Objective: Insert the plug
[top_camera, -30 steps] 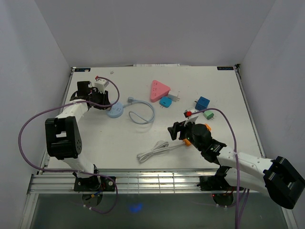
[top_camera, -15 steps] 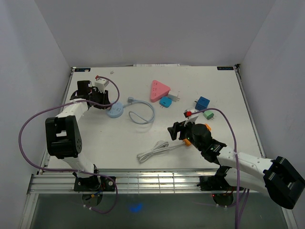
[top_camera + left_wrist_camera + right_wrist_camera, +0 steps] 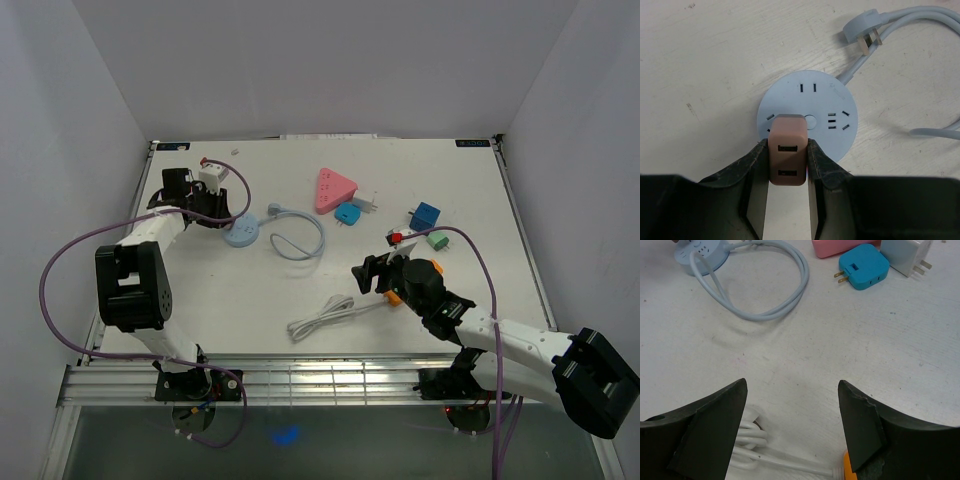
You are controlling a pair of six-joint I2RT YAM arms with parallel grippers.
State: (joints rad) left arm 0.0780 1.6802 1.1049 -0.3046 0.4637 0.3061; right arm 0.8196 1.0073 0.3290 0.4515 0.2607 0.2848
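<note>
While left tool pinches plug, it overlaps the socket rim.

We cannot see the prongs of the brown USB charger, hidden under its own body over the round blue socket hub, whose grey cable runs off the right edge. In the right wrist view the top edge cuts off the pink power strip and the white charger, and the fingers of the right gripper hide most of an orange object and part of a white cable.
</note>
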